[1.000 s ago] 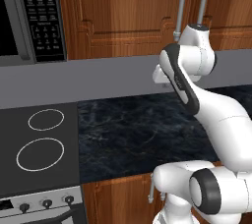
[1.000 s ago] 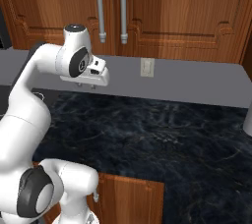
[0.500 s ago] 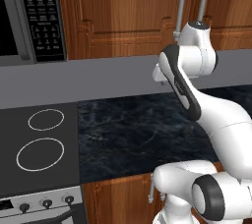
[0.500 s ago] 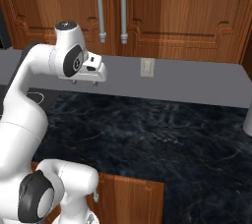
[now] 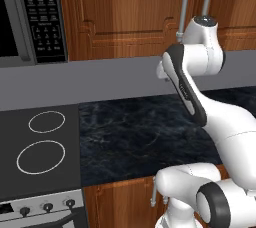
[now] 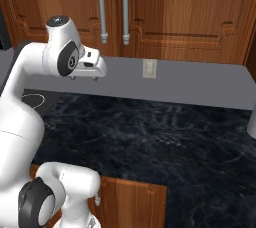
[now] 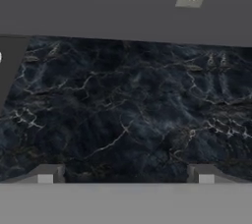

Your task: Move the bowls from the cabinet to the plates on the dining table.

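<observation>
The brown wooden cabinet (image 5: 130, 17) (image 6: 190, 7) hangs above the counter with both panelled doors closed. Its two long silver bar handles (image 6: 101, 12) (image 5: 185, 7) stand side by side. The bowls are hidden, and the plates and the dining table are out of view. My gripper (image 6: 86, 78) (image 7: 125, 176) hovers high over the black marbled counter, below and left of the handles in the right base view. It points down at the counter, open, with nothing between its fingertips (image 7: 47, 174).
A black marbled counter (image 6: 165, 137) runs under the cabinet against a grey backsplash with a wall outlet (image 6: 149, 68). A stovetop with two burner rings (image 5: 45, 137) lies to the left, below a microwave (image 5: 30, 17). A grey object (image 6: 252, 127) shows at the right edge.
The gripper's jaws have spread wide apart. The hand has risen a little toward the cabinet handles.
</observation>
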Controlling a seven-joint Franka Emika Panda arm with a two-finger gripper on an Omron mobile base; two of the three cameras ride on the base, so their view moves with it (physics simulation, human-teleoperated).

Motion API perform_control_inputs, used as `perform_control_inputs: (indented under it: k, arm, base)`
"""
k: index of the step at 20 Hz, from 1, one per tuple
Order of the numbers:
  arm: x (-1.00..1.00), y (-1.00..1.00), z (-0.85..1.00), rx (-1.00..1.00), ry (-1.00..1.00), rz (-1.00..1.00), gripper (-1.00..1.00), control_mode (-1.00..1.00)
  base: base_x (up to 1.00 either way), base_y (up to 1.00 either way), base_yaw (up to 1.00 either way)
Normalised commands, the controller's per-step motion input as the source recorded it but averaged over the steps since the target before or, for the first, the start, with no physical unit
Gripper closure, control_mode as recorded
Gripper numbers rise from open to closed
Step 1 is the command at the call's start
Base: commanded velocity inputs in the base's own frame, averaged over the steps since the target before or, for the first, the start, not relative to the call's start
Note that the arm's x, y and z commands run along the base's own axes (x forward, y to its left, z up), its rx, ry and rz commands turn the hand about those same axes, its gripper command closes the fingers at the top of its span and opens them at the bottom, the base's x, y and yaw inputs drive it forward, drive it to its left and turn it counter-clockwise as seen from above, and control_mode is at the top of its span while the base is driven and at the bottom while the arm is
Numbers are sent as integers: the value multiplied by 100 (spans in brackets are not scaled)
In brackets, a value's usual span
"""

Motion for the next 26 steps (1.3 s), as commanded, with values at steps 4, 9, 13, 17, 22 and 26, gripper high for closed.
perform_control_inputs:
  k: [4, 9, 13, 17, 22, 26]
  arm:
    - [-8, 0, 36, -3, -9, 0, -100, -100]
    - [-17, 0, 32, -2, -15, 0, -100, -100]
    - [-29, 7, 25, -1, -20, 2, -100, -100]
    - [-29, -6, 11, 10, -10, 4, -100, -100]
    - [-20, -15, 35, 8, -10, 1, -100, -100]
    - [-26, -27, 20, 6, -10, 0, -100, -100]
  base:
    - [0, 0, 0]
    - [0, 0, 0]
    - [0, 0, 0]
    - [0, 0, 0]
    - [0, 0, 0]
    - [0, 0, 0]
